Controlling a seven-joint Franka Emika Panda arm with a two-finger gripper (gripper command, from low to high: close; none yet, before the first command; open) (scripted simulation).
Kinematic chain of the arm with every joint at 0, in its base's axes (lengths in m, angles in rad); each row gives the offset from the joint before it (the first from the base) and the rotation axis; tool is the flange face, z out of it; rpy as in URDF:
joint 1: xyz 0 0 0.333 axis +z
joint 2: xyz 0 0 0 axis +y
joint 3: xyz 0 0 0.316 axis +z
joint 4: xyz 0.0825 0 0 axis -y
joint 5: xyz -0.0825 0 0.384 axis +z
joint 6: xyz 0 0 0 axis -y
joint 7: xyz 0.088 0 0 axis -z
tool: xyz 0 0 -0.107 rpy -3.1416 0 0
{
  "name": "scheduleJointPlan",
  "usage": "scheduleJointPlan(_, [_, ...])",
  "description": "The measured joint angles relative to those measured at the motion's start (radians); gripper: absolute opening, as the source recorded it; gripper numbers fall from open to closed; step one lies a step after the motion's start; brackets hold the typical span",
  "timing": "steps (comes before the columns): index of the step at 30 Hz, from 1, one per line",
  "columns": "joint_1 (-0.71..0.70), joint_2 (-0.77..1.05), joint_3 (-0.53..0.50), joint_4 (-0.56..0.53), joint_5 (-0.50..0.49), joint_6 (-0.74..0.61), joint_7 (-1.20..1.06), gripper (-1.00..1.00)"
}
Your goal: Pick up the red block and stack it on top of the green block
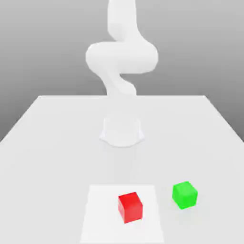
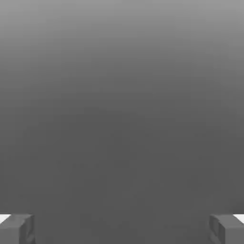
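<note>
"Where's the red block (image 1: 130, 208)?"

"On the white sheet (image 1: 103, 214), with the green block (image 1: 185, 195) beside that sheet, towards the exterior view's right."

"How should the arm (image 1: 122, 57) take it?"

"I'd line up with the red block's turned sides, come straight down over it, and close on two opposite faces."

"And the gripper (image 2: 122, 229)?"

"Spread wide, nothing between its fingers; the red block lies outside the jaws, well apart."
</note>
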Motion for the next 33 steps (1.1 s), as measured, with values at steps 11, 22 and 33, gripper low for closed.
scheduleJointPlan(11, [0.061,0.406,-0.035,-0.177,0.017,0.211,-0.152,0.00])
scheduleJointPlan(22, [0.081,0.804,-0.031,-0.332,0.011,0.431,-0.274,0.00])
scheduleJointPlan(33, [0.066,1.000,-0.013,-0.311,0.028,0.593,-0.291,-1.00])
